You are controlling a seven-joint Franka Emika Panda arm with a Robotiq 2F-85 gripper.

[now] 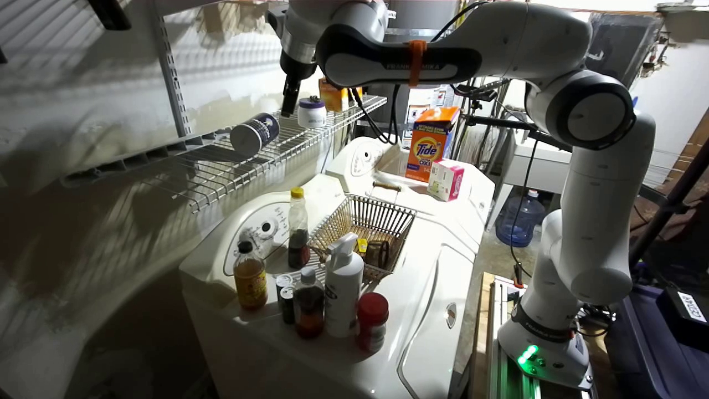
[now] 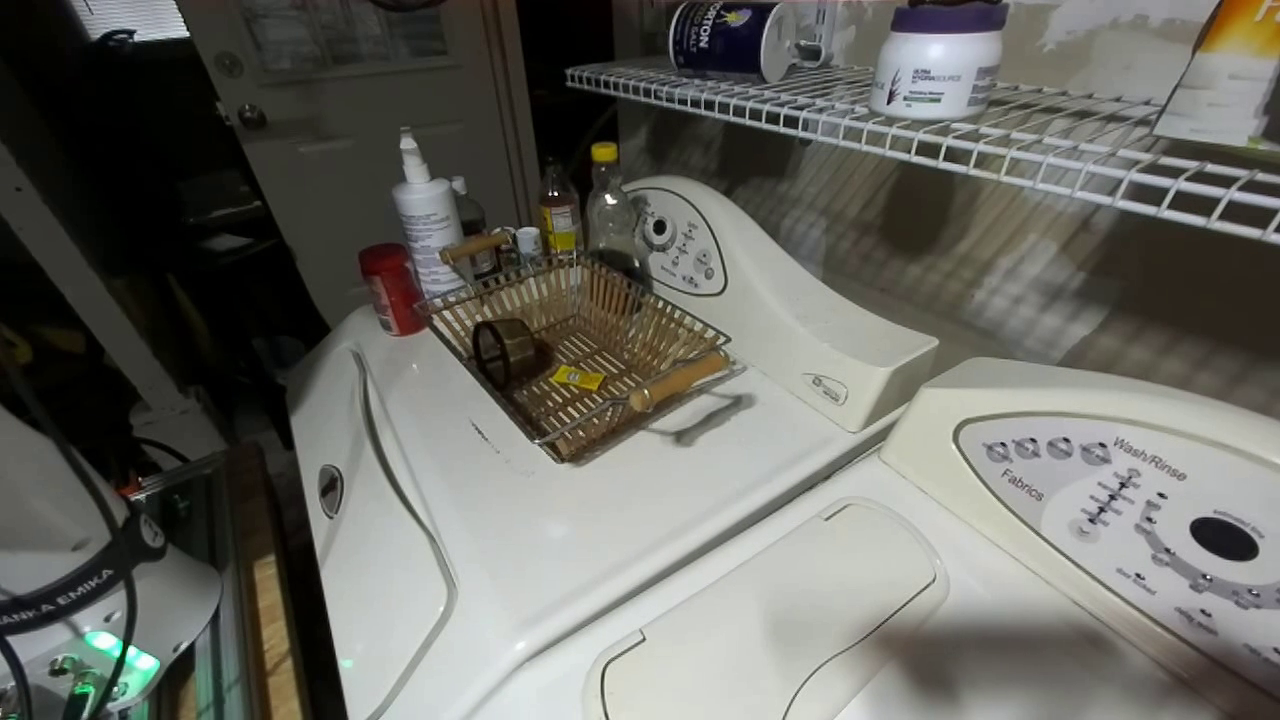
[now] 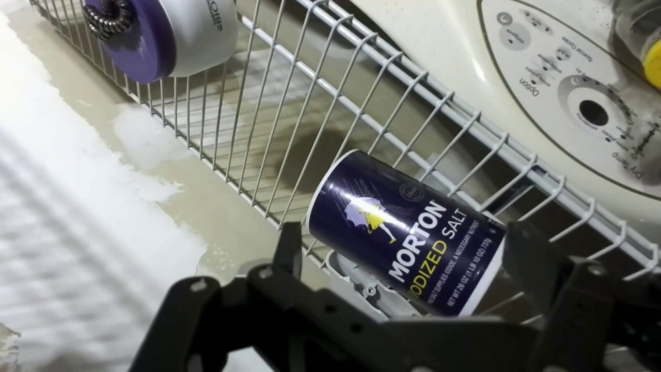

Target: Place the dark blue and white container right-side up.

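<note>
The dark blue and white container is a Morton salt canister [image 3: 397,227], dark blue with white ends. It lies on its side on the white wire shelf [image 3: 304,77]. It also shows lying down in both exterior views [image 1: 260,132] [image 2: 725,40]. My gripper [image 3: 406,248] is open. In the wrist view its fingers appear on either side of the canister, one near each end, and the right one overlaps the white-edged end. In an exterior view the gripper [image 1: 288,100] points down, just above and beside the canister. It does not touch the canister. The gripper is out of sight in the remaining exterior view.
A white jar with a purple lid [image 3: 199,36] and a coil on top stands along the shelf, close to the gripper [image 1: 312,114]. An orange box [image 1: 334,95] stands beyond it. A grey bracket [image 3: 369,289] and the wall lie beside the canister. Bottles and a basket [image 2: 590,330] sit below.
</note>
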